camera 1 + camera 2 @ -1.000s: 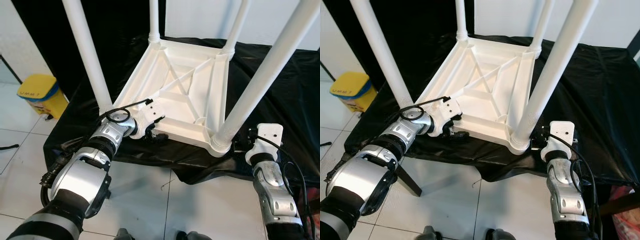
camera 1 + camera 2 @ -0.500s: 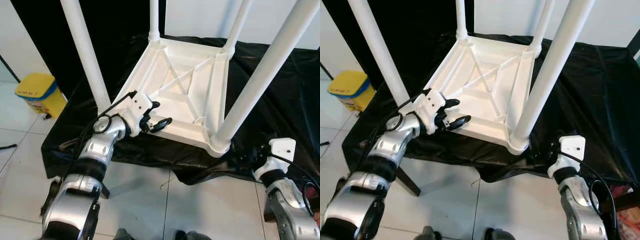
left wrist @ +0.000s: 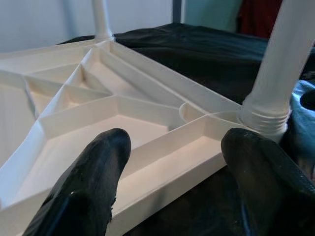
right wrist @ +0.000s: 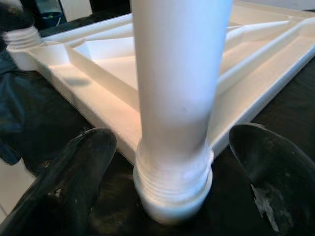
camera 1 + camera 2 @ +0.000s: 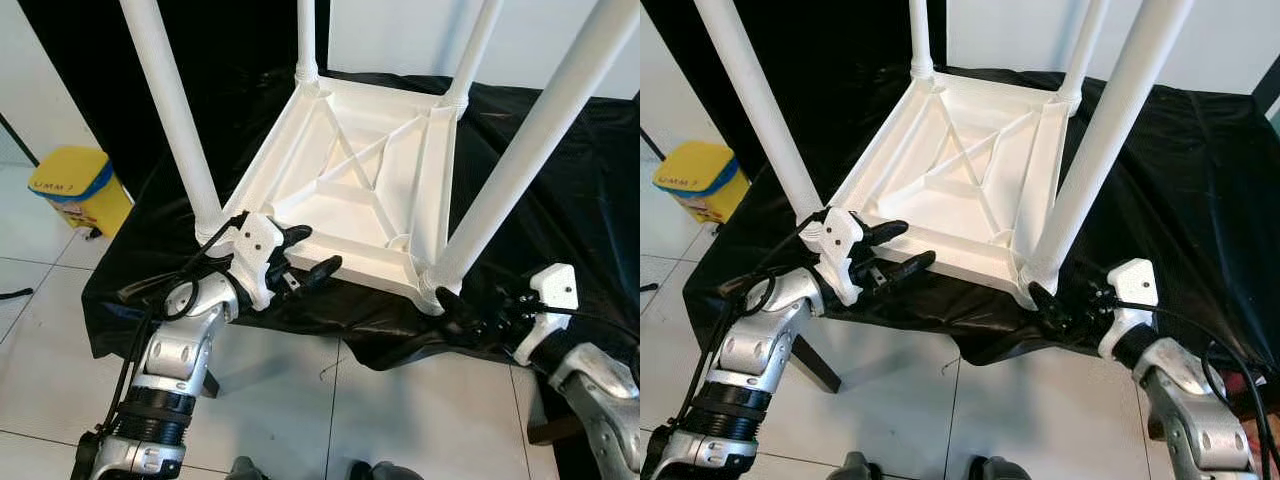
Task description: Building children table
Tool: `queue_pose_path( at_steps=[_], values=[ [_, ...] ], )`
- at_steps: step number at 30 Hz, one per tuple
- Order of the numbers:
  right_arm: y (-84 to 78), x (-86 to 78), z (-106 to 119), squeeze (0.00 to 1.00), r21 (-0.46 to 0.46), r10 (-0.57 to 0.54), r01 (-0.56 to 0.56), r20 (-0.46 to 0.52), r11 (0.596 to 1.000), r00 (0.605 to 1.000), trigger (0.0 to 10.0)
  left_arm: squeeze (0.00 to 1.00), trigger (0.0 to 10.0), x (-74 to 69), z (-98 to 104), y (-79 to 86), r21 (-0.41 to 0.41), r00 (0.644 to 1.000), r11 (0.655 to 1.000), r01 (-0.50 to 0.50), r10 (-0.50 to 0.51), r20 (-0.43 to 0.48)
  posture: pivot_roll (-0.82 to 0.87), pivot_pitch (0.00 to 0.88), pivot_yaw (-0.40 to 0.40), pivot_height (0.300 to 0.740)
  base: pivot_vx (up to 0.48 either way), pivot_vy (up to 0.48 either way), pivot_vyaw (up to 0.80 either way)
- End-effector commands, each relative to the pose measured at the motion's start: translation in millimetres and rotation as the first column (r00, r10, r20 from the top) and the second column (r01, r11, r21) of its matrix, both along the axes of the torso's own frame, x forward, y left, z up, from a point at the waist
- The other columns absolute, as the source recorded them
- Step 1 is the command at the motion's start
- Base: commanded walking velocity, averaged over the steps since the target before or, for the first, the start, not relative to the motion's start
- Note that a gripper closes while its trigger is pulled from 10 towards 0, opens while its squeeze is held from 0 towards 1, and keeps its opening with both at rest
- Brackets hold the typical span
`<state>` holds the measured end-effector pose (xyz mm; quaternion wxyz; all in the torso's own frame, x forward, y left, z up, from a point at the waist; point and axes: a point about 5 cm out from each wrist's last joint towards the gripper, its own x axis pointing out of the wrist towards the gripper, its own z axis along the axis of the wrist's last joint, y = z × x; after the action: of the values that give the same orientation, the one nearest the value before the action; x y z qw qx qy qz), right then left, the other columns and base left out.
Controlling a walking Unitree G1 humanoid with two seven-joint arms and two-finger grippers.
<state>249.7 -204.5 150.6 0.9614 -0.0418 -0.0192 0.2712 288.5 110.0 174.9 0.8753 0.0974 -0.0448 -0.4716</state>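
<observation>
- White plastic children table (image 5: 350,190), lying upside down on a black cloth (image 5: 560,170), ribbed underside up, 4 round legs rising out of frame.
- Near right leg (image 5: 520,170) screwed into its threaded corner socket (image 4: 172,177); near left leg (image 5: 175,110) standing at the other front corner.
- Left gripper (image 5: 305,255) at the table's near edge beside the left leg, reaching in from the left with forearm bent upward from the elbow; 2 black fingers (image 3: 93,177) spread wide, one over the rim above the ribbed panel, the other outside the edge, holding nothing.
- Right gripper (image 4: 172,191) low at the front right corner, arm coming in from the right, level with the cloth; fingers (image 4: 74,177) parted wide on either side of the leg's base, apart from it, gripping nothing.
- Cloth draped over a low support, hanging toward a white tiled floor (image 5: 300,400).
- Yellow bin (image 5: 75,190) on the floor well to the left.
</observation>
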Motion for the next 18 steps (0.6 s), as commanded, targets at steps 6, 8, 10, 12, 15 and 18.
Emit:
queue_pose_path(
  at_steps=[6,8,10,12,15,18],
  values=[
    [15.8,19.5,-3.8,0.0,0.016,0.001,-0.001,0.021,1.0,1.0,10.0,0.0,10.0,-20.9,1.0,-15.0,-0.025,0.999,0.999,0.024,-0.025,-0.037,0.0,0.073,-0.061,0.74,0.0,0.0,0.0],
    [20.8,24.7,-4.1,0.0,0.023,-0.005,0.004,0.032,1.0,0.999,7.4,0.0,10.0,-23.8,2.2,-21.6,-0.054,0.998,0.998,0.03,-0.033,-0.051,0.01,0.068,-0.06,0.74,0.0,0.0,0.0],
    [27.3,31.5,-4.7,0.0,0.036,-0.014,0.013,0.044,0.999,0.999,0.0,0.0,10.0,-27.1,3.2,-31.6,-0.088,0.996,0.995,0.037,-0.044,-0.073,0.01,0.065,-0.059,0.74,0.0,0.0,0.0],
    [29.1,34.5,-5.5,0.0,0.037,-0.028,0.026,0.049,0.999,0.998,0.0,0.0,10.0,-27.8,3.2,-36.6,-0.08,0.997,0.996,0.031,-0.036,-0.063,0.01,0.065,-0.059,0.74,0.0,0.0,0.0],
    [30.2,38.2,-7.4,0.0,0.04,-0.054,0.051,0.055,0.998,0.997,0.0,0.0,10.0,-29.2,3.2,-44.6,-0.087,0.997,0.996,0.021,-0.027,-0.069,0.01,0.064,-0.057,0.74,0.0,0.0,0.0],
    [28.0,39.8,-9.1,0.0,0.046,-0.091,0.089,0.054,0.995,0.994,0.0,0.0,10.0,-30.2,4.6,-50.8,-0.086,0.999,0.996,0.009,-0.013,-0.051,0.01,0.063,-0.058,0.74,0.0,0.0,0.0]
  ],
)
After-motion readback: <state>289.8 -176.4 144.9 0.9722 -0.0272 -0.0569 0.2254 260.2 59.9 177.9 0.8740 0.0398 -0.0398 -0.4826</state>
